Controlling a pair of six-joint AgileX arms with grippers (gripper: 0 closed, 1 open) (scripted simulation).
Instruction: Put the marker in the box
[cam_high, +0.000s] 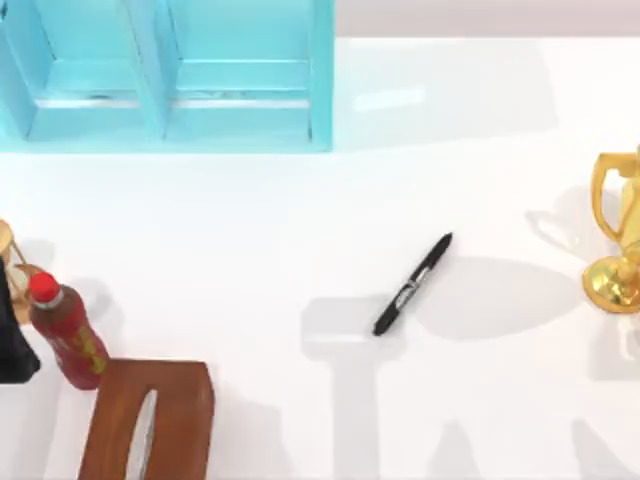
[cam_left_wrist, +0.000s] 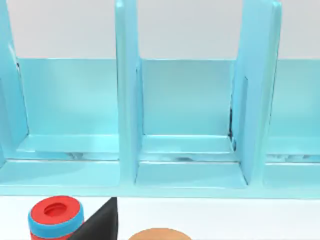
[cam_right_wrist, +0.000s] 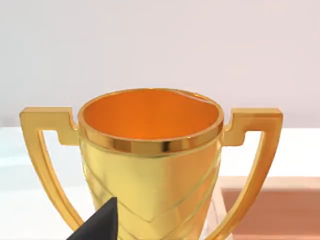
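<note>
A black fingertip (cam_left_wrist: 97, 222) of the left gripper pokes into the left wrist view, facing the blue rack (cam_left_wrist: 125, 125); whether that gripper is open or clenched cannot be told. A like fingertip (cam_right_wrist: 100, 225) of the right gripper sits before the gold trophy (cam_right_wrist: 150, 150), its state equally unclear. The marker (cam_high: 413, 285) lies flat and slantwise on the white table (cam_high: 300, 220), grasped by nothing, right of centre, well right of the rack (cam_high: 170, 80) and well left of the trophy (cam_high: 620, 240). Far left of the marker stands a red bottle (cam_high: 65, 330), just beside a brown box (cam_high: 150, 420) with a slot in its top.
</note>
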